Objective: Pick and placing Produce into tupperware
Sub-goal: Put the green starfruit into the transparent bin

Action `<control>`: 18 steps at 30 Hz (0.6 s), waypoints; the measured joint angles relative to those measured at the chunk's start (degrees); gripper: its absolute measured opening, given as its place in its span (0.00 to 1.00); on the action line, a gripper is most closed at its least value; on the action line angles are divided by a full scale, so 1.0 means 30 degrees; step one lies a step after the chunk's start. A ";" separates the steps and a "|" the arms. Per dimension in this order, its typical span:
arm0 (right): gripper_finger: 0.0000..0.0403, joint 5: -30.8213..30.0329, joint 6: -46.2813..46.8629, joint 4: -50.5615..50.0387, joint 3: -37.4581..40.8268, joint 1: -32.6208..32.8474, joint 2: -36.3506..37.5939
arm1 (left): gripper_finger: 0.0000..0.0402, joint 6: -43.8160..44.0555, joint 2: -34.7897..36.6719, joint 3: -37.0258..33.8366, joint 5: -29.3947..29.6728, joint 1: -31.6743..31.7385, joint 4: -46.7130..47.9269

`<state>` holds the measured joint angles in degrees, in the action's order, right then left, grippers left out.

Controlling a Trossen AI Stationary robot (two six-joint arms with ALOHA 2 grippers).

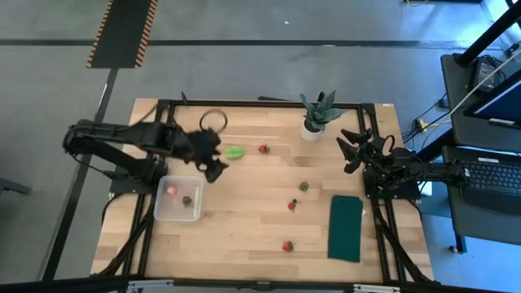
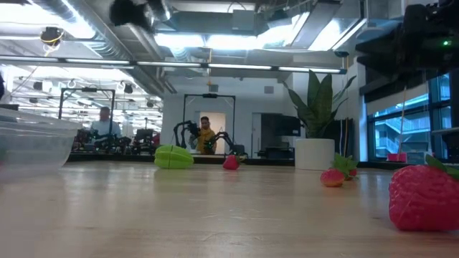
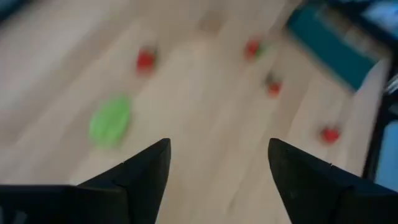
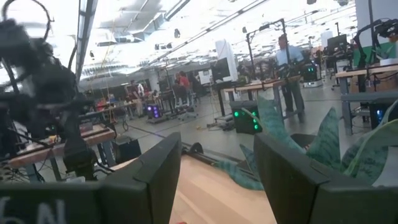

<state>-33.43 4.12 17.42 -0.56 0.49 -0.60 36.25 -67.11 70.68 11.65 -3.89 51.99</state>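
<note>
Wooden planks make up the table (image 1: 244,220), and play is under way on it. On the left, the left arm (image 1: 122,146) reaches in over the boards, its left gripper (image 1: 213,163) hovering above the surface just right of the tupperware's far corner. Its fingers (image 3: 146,174) stand spread and empty, nothing between them, as the left wrist view shows plainly. Over at the far right edge sits the right arm (image 1: 407,171), waiting; the right gripper (image 1: 352,146) is raised beside the potted plant (image 1: 316,114), its two fingers (image 4: 155,180) parted with only air in the gap.

Down the right side lies the dark green cloth (image 1: 346,228), flat on the wood. The tupperware (image 1: 167,213) rests near the left edge, and one red strawberry and one pale pink round piece already lie inside it. Out on the open boards, the light green ribbed fruit (image 1: 234,152) lies just right of the left gripper, apart from it. One strawberry (image 1: 263,149) sits a little farther right of the green fruit. The olive-brown round piece (image 1: 304,186) rests near the middle, with another strawberry (image 1: 291,205) just beside it on the near side. One more strawberry (image 1: 287,245) lies nearer still, toward the near edge, left of the cloth.
</note>
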 joint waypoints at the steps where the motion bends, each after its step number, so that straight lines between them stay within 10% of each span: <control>1: 0.51 0.0000 -0.0005 0.0111 0.0000 0.0000 0.0000 | 0.65 -0.0888 0.0002 0.0282 0.0008 0.0400 -0.0683; 18: 0.51 0.0000 -0.0043 0.0404 0.0000 0.0000 0.0000 | 0.74 -0.7811 -0.1300 0.1391 -0.3914 0.4058 -0.5141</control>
<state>-33.43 3.99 18.63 -0.56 0.49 -0.60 12.82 -71.01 74.85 -0.10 8.28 36.56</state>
